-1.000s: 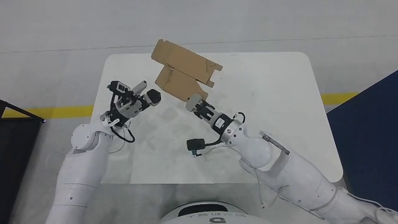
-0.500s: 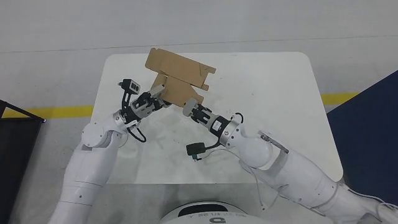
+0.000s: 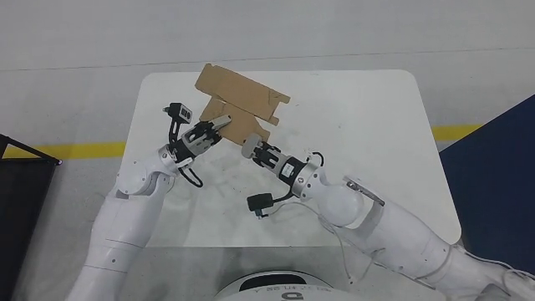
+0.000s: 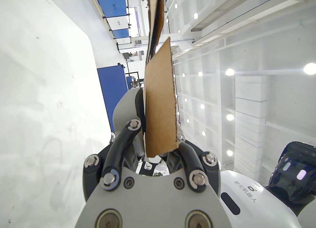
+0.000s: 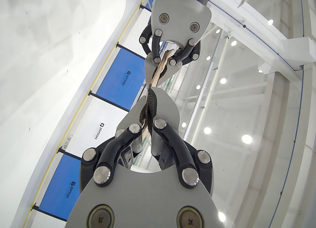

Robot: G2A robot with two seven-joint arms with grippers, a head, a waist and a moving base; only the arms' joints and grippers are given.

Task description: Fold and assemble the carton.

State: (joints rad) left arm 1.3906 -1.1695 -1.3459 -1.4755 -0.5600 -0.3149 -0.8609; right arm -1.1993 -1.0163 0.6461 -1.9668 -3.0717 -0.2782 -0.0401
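Note:
A flat brown carton [image 3: 242, 96] is held tilted above the far left part of the white table [image 3: 359, 134]. My left gripper [image 3: 219, 124] is shut on the carton's near-left flap. In the left wrist view that flap [image 4: 160, 91] stands edge-on between the fingers of my left gripper [image 4: 158, 118]. My right gripper [image 3: 251, 144] is shut on the carton's near edge just to the right. The right wrist view has the thin cardboard edge [image 5: 151, 98] pinched in my right gripper [image 5: 149, 102], with my left gripper [image 5: 161, 67] facing it on the same sheet.
A yellow line [image 3: 75, 149] runs on the floor to the left, beside a black object [image 3: 17, 176]. A blue panel [image 3: 501, 176] stands to the right of the table. The table's right half is bare.
My left arm swung right from open space to the carton and its gripper closed on the near-left flap. The carton shifted slightly left with my right gripper.

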